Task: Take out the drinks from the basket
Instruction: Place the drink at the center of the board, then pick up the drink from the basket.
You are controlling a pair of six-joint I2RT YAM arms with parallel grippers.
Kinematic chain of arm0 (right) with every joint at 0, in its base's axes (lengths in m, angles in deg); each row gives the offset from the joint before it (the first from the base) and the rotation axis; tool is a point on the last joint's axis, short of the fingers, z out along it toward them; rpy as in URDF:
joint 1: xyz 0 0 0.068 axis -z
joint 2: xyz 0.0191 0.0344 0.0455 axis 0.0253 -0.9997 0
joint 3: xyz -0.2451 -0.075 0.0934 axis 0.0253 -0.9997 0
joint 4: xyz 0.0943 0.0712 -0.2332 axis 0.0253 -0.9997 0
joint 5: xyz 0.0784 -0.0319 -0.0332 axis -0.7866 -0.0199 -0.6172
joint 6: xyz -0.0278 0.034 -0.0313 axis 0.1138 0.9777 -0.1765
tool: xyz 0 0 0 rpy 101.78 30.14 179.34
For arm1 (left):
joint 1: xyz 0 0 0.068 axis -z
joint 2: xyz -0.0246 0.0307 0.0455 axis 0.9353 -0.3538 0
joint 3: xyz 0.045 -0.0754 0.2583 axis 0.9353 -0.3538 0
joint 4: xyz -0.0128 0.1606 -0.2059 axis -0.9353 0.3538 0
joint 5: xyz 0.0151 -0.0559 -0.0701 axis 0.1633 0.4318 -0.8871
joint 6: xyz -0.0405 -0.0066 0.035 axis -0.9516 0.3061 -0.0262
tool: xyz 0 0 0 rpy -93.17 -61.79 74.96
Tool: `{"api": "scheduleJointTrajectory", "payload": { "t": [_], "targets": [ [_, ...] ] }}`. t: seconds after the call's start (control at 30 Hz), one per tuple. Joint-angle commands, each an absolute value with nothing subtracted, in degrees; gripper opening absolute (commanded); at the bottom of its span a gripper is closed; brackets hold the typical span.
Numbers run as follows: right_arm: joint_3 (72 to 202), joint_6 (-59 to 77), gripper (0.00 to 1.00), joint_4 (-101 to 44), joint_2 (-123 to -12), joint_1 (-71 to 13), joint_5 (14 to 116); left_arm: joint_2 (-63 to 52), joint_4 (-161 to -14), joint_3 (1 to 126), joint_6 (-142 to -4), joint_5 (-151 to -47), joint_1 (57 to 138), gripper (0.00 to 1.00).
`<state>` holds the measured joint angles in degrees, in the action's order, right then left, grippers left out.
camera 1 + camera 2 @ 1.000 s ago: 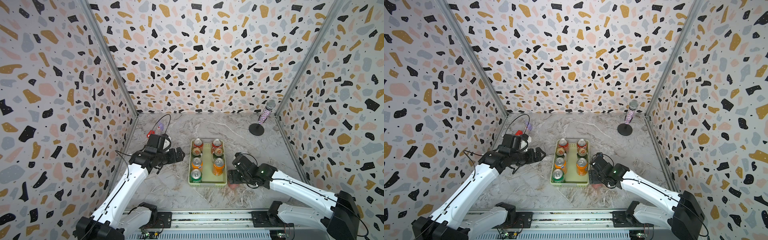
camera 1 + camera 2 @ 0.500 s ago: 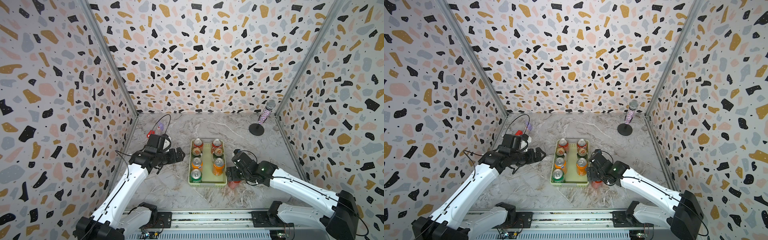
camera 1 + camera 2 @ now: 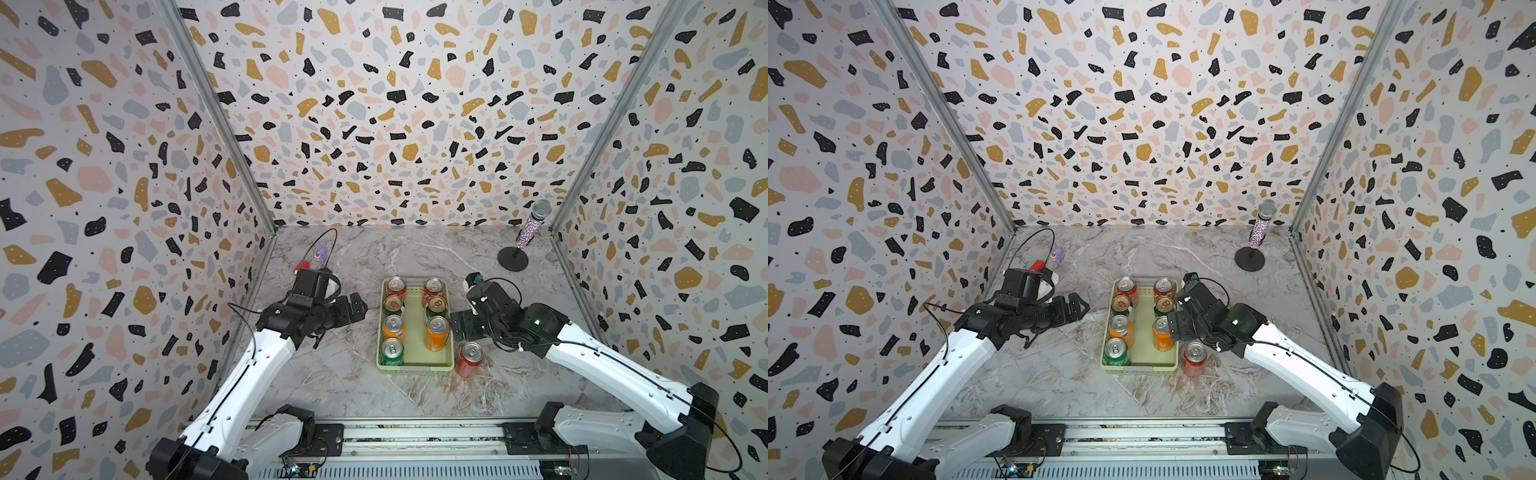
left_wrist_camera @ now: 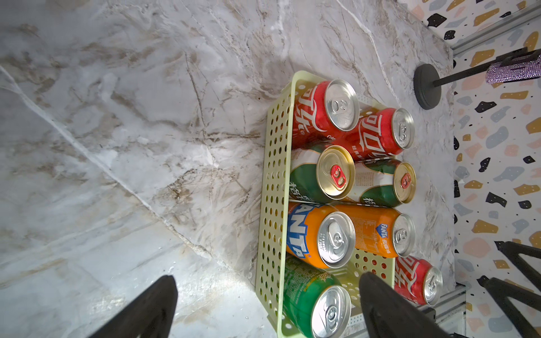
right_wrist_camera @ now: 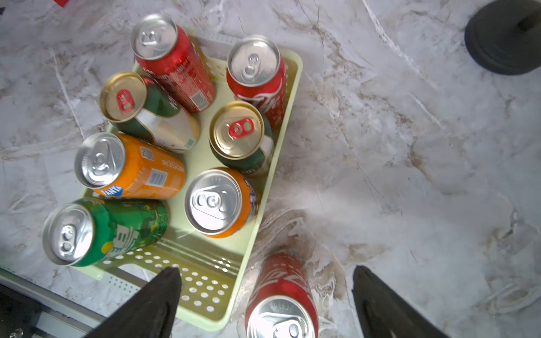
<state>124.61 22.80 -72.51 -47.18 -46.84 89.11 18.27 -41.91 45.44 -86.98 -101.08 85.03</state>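
The pale green basket [image 3: 415,368] [image 3: 1138,368] sits mid-table and holds several drinks in two rows: red cans at the far end, then dark green, then orange [image 3: 436,338], with a bright green can [image 3: 391,352] at the near left. Its near right corner is bare. One red can [image 3: 468,359] [image 3: 1194,359] [image 5: 281,295] stands upright on the table just right of that corner. My right gripper [image 3: 461,328] [image 5: 265,272] is open, its fingers above and just behind this can and not touching it. Left of the basket hovers my left gripper [image 3: 357,307] [image 4: 268,279], open and empty.
A glittery microphone [image 3: 528,232] on a black round stand is at the back right corner. A small red and purple object [image 3: 305,264] lies at the back left. Patterned walls close in three sides.
My right gripper has opened, let go of the red can and drawn back from it; the can now stands free beside the basket. The left arm has not moved.
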Motion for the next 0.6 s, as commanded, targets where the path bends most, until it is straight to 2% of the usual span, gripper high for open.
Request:
{"api": "scheduleJointTrajectory", "payload": {
  "t": [0.0,0.2,0.57],
  "targets": [
    [129.1,19.0,0.94,-74.2,-51.8,-46.5,85.9,18.4,-42.8,45.0,-87.0,-100.7,84.6,1.0],
    [132.3,18.8,0.9,-73.5,-58.8,-46.5,81.1,19.2,-42.7,43.6,-86.0,-100.5,84.2,1.0],
    [133.3,20.1,0.88,-72.5,-65.6,-46.6,81.3,20.1,-42.2,41.9,-85.2,-99.3,84.2,1.0]
  ]
}}
